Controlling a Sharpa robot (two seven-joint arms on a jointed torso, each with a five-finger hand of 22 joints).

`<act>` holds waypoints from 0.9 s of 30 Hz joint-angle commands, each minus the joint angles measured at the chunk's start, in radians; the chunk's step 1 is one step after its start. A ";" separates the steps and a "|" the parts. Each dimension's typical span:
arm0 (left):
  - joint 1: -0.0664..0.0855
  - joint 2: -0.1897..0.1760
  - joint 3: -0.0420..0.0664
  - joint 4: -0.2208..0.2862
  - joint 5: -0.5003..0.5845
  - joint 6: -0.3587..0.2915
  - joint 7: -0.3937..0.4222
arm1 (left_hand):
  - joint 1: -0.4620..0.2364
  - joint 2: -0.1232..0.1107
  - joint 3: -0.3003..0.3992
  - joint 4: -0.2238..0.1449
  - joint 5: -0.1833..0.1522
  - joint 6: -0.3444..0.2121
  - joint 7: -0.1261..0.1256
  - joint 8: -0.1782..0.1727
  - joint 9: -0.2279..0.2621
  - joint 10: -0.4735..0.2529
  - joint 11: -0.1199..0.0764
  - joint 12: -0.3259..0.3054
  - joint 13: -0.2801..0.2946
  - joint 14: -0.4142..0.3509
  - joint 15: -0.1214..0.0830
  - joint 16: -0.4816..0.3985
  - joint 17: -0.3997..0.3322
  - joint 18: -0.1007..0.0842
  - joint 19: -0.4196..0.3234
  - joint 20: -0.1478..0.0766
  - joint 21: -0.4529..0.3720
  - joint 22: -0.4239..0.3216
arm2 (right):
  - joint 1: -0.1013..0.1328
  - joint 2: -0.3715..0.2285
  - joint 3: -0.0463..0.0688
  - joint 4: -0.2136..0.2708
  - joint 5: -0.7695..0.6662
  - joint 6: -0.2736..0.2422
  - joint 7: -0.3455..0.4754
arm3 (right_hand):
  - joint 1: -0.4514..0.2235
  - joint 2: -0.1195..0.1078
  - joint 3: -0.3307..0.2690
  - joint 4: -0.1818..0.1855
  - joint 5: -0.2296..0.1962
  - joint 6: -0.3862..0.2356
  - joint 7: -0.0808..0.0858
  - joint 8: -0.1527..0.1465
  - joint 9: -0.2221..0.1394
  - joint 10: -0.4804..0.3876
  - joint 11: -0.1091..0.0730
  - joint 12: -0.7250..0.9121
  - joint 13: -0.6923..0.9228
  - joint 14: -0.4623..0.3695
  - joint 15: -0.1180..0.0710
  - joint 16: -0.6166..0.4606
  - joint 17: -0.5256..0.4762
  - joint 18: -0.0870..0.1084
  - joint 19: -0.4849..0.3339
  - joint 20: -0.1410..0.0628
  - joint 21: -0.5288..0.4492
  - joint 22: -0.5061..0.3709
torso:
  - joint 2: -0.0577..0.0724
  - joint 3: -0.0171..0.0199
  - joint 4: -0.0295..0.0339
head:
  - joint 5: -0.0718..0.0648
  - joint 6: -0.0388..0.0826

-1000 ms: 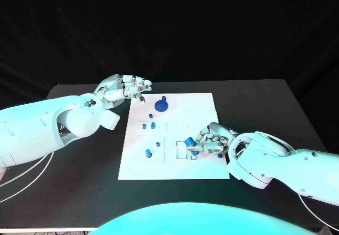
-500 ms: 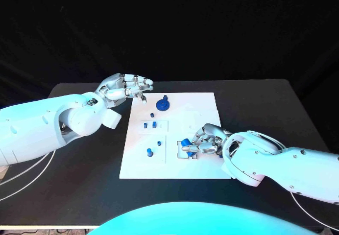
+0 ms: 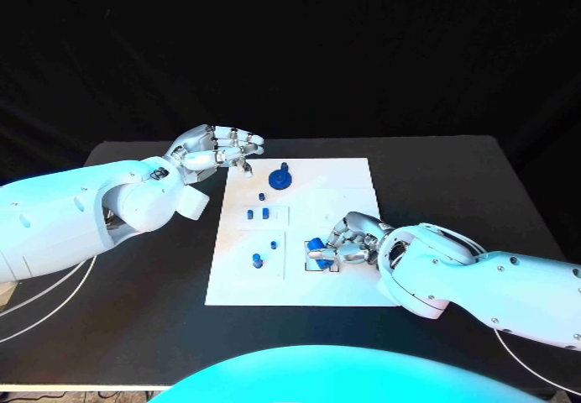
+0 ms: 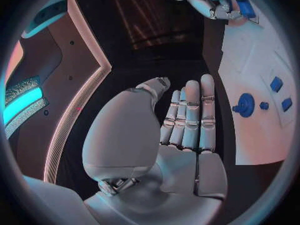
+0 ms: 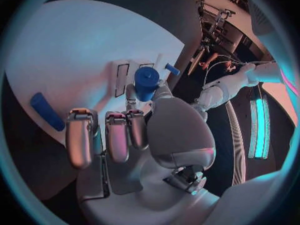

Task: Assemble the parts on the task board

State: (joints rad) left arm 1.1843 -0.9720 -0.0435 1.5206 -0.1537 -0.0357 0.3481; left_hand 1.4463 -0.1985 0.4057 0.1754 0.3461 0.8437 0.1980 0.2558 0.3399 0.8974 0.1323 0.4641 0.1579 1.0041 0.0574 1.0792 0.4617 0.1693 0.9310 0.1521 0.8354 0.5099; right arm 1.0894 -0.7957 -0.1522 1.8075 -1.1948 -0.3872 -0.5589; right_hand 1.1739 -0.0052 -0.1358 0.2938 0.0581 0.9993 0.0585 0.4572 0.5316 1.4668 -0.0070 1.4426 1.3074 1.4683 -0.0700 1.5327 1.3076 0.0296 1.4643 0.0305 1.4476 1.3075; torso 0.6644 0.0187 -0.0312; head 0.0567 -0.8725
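No readable markings
No text, label, brand, number or sign can be read on any surface in these views.

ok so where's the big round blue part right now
In the head view the round blue part sits at the task board's far left end, just right of the left hand.

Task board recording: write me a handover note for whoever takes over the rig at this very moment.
Right hand: holds a blue cylinder over the rectangular slots near the board's near right edge; not seated yet.
Left hand: holds nothing, fingers nearly straight, over the table just off the far left corner of the task board.
On the board: a round blue knob at the far end, two small blue pieces mid-board, two more nearer the robot.
Done: cannot tell which pieces are finally seated.
Left: place the cylinder, then the loose pieces.
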 commanded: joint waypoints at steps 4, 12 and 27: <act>0.000 -0.001 0.001 0.004 0.007 0.021 0.000 | -0.005 0.000 0.002 0.004 -0.003 0.003 -0.001 0.003 0.001 0.005 0.003 -0.007 -0.002 -0.003 0.004 -0.003 0.001 0.014 0.003 0.002 -0.007 -0.001 | 0.001 0.009 0.000 -0.011 -0.040 -0.001 0.000 | -0.078 0.028 -0.068 0.001 0.001 -0.013 0.006 0.010 0.000 0.017 -0.003 -0.021 0.144 0.080 -0.007 -0.009 0.154 -0.005 0.086 -0.004 -0.016 0.229 | 0.000 -0.0007 0.0007 | 0.000 0.002; 0.000 -0.002 0.001 0.004 0.007 0.020 -0.001 | -0.005 0.000 0.002 0.004 -0.003 0.003 -0.001 0.003 0.001 0.005 0.003 -0.007 -0.002 -0.003 0.004 -0.003 0.001 0.014 0.003 0.002 -0.007 -0.001 | 0.001 0.015 0.000 -0.018 -0.054 0.005 0.008 | -0.146 0.018 -0.099 0.003 0.002 -0.022 0.008 0.012 0.000 0.006 -0.001 -0.043 0.131 0.079 -0.005 -0.013 0.148 -0.003 0.084 -0.002 -0.028 0.226 | 0.000 0.0001 -0.0003 | 0.004 0.000; 0.000 -0.004 0.001 0.005 0.007 0.019 -0.002 | -0.005 0.000 0.002 0.004 -0.003 0.003 -0.001 0.003 0.001 0.004 0.003 -0.007 -0.002 -0.003 0.004 -0.003 0.001 0.014 0.003 0.002 -0.008 -0.002 | -0.001 -0.039 0.000 0.032 -0.073 -0.013 0.069 | -0.020 0.001 -0.084 -0.005 0.002 -0.029 0.010 0.016 -0.003 0.003 0.000 -0.054 0.128 0.079 -0.003 -0.015 0.149 -0.002 0.084 0.000 -0.029 0.226 | 0.000 0.0019 -0.0012 | 0.008 0.000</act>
State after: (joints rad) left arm 1.1843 -0.9769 -0.0436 1.5223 -0.1535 -0.0322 0.3423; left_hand 1.4463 -0.1985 0.4057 0.1753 0.3461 0.8437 0.1980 0.2558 0.3399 0.8974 0.1323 0.4641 0.1572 1.0041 0.0574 1.0792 0.4616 0.1693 0.9310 0.1521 0.8314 0.5089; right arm 1.0899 -0.8298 -0.1522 1.8286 -1.2421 -0.3997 -0.5364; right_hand 1.1466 -0.0029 -0.2164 0.2919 0.0582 0.9736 0.0693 0.4710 0.5299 1.4668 -0.0070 1.3925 1.3073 1.4683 -0.0700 1.5212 1.3073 0.0296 1.4643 0.0306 1.4173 1.3073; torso 0.6646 0.0200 -0.0317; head 0.0636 -0.8727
